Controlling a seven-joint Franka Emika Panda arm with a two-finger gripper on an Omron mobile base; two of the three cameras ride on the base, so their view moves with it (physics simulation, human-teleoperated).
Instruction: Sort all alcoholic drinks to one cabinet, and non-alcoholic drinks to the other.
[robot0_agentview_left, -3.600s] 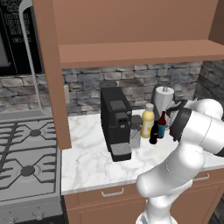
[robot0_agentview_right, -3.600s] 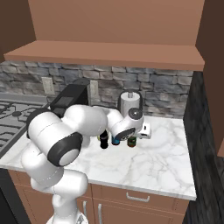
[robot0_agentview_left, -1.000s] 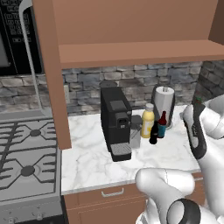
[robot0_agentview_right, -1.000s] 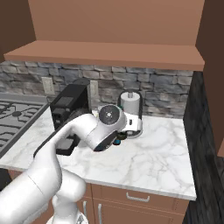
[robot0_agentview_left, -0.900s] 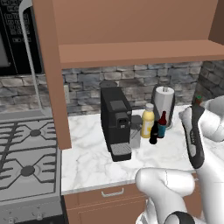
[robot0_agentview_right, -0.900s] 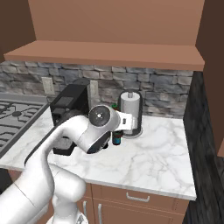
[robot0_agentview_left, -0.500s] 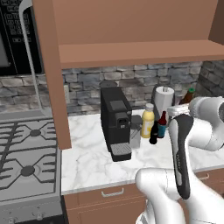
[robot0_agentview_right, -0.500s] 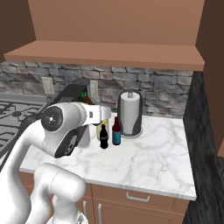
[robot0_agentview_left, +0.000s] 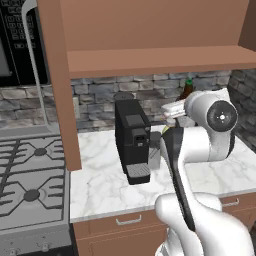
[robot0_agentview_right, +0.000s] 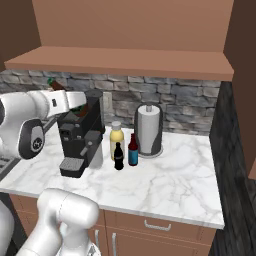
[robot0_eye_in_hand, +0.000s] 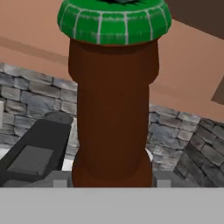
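Shelf edge (robot0_agentview_left: 160, 61) right above the jaws, brown bottle (robot0_eye_in_hand: 113, 109) gripped tilted between them, coffee machine (robot0_agentview_right: 80, 135) just below

Your arm rises from the base, folds at the elbow and reaches up and back toward the wall, forearm roughly level, above the counter and below the upper shelf. Gripper (robot0_agentview_right: 59, 89) sits at the far end of that reach, jaws part-closed around the body of the brown bottle (robot0_eye_in_hand: 113, 109). Your hand view looks at the bottle from the side, its green cap uppermost.
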